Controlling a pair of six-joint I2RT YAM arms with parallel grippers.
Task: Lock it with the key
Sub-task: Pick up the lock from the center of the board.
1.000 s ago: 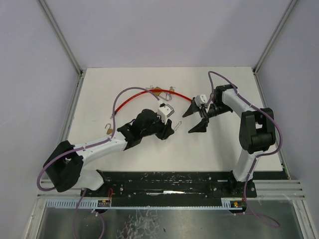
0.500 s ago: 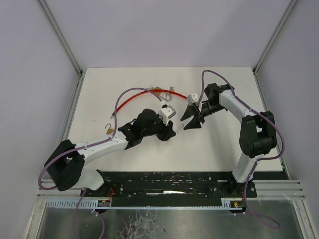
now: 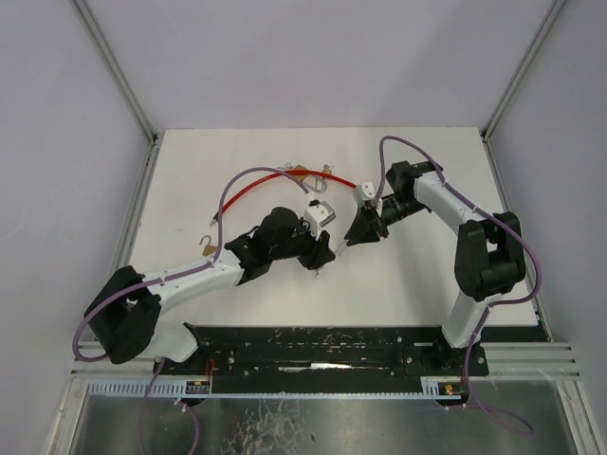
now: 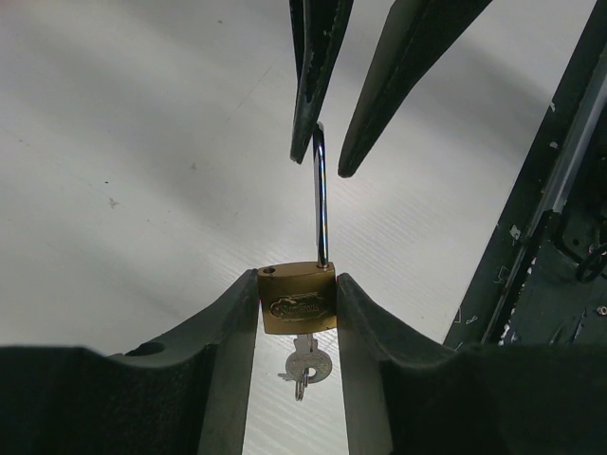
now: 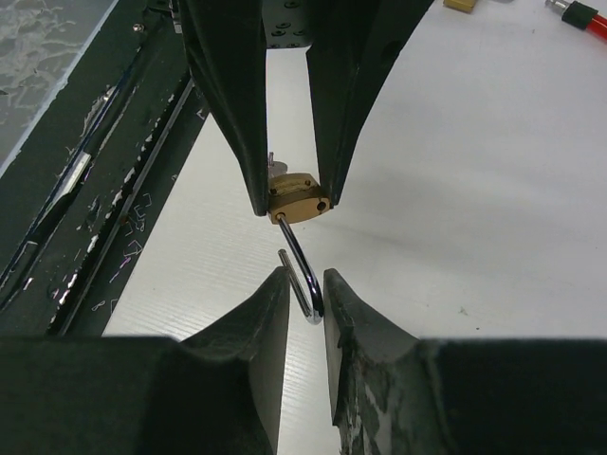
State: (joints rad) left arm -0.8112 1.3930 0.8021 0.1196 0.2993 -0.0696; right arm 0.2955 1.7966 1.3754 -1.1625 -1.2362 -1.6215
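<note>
Clamping brass padlock point(image 4: 296, 301) | left pincer point(image 4: 296, 279) | stamped logo point(image 4: 300, 308) unreadable

From above, the padlock point(image 3: 333, 245) is too small for me to make out its shackle or key, and the little metal bits point(image 3: 296, 172) by the red cable point(image 3: 343, 179) are too small to name. In the left wrist's view the key point(image 4: 305, 365) shows only its head below the brass body, and the right gripper point(image 4: 322, 163) runs off the top edge. In the right wrist's view I can't tell whether both fingertips press the shackle point(image 5: 305, 284), and a brass thing point(image 5: 462, 4) and a red piece point(image 5: 579, 13) are clipped at the top edge.
</note>
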